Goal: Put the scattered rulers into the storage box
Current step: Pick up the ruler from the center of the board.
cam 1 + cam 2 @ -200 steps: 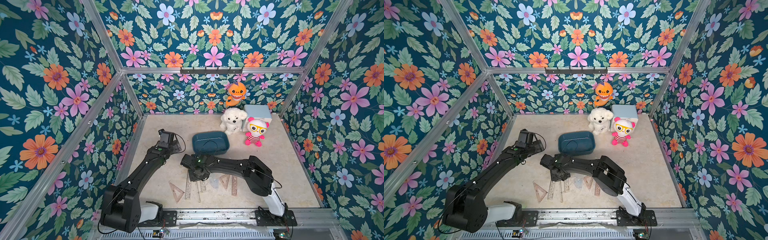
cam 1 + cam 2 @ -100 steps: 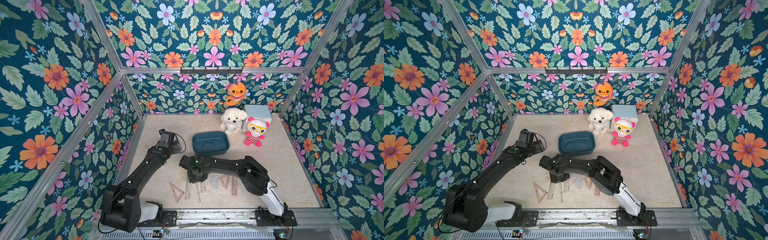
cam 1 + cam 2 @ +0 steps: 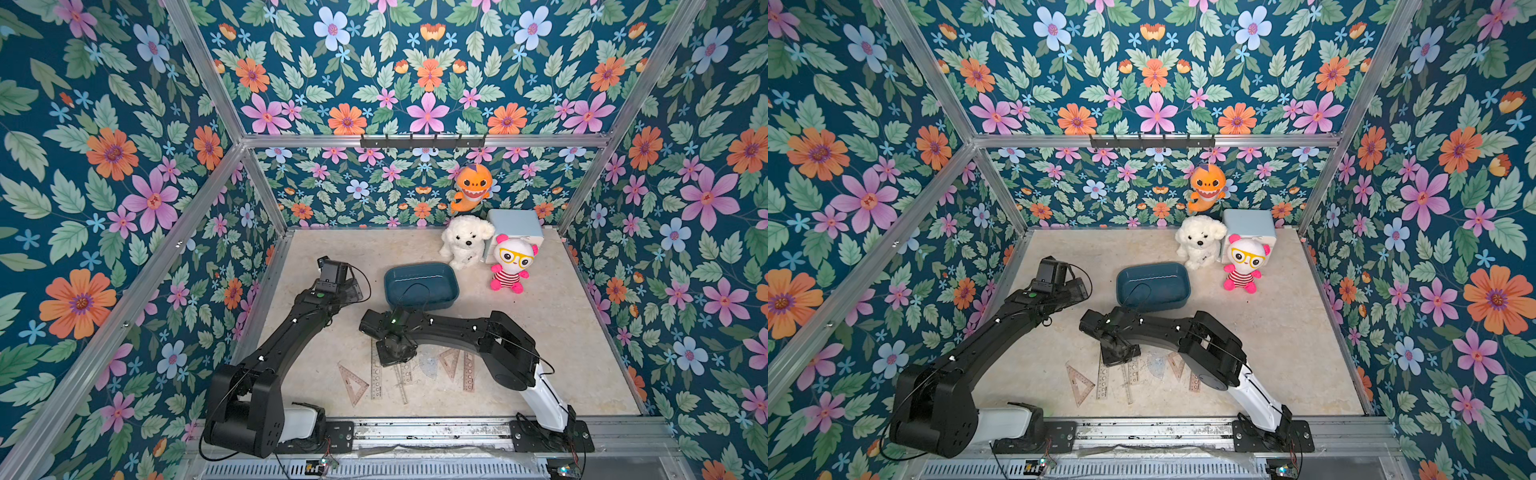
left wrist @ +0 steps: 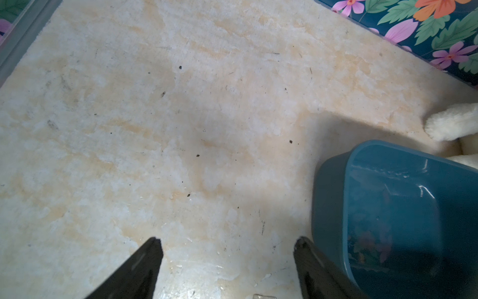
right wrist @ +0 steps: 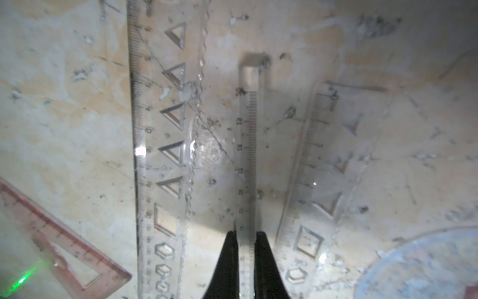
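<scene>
Right gripper [image 5: 245,233]: we find it closed on one end of a narrow ruler [image 5: 248,145], mid-frame in the right wrist view, stencil rulers [image 5: 160,155] just beside. Left gripper [image 4: 227,243]: wide open, empty, by the box [image 4: 329,202]. Risk we judge: the slick ruler pivots or slips from this end pinch, or drags a neighbour.

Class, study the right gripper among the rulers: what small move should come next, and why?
Probably a short, straight lift. The right gripper has its jaws closed on the narrow clear ruler, with stencil rulers lying close on both sides, so rising first should clear them before carrying it toward the storage box, which lies farther back.
</scene>
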Controlling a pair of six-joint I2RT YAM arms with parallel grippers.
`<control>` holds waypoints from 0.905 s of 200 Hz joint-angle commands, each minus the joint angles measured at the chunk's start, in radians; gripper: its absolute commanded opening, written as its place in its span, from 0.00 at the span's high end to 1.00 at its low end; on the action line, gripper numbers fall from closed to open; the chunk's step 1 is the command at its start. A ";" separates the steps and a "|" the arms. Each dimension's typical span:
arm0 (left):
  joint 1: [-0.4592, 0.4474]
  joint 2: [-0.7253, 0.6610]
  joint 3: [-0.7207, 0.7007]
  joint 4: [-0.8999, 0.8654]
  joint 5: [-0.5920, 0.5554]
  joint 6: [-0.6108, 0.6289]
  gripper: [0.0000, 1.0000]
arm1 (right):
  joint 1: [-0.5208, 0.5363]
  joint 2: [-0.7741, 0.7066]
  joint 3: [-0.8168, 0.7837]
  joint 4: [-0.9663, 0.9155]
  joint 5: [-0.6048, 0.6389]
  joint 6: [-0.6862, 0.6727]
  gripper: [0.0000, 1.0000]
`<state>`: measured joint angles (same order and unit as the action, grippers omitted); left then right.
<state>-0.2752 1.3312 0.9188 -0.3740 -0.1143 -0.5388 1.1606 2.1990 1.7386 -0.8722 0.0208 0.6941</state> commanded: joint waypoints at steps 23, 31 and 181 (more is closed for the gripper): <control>0.004 0.002 0.018 0.011 0.014 0.013 0.14 | -0.045 -0.146 0.015 -0.044 0.045 -0.145 1.00; 0.003 -0.001 0.022 0.011 0.015 0.011 0.14 | -0.055 -0.180 0.019 -0.035 0.051 -0.202 1.00; 0.004 0.180 0.174 0.064 0.090 -0.026 0.14 | -0.424 -0.031 0.267 0.285 0.108 -1.272 1.00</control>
<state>-0.2722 1.4872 1.0706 -0.3138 -0.0212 -0.5724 0.7521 2.0987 1.9446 -0.5720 0.1707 -0.4522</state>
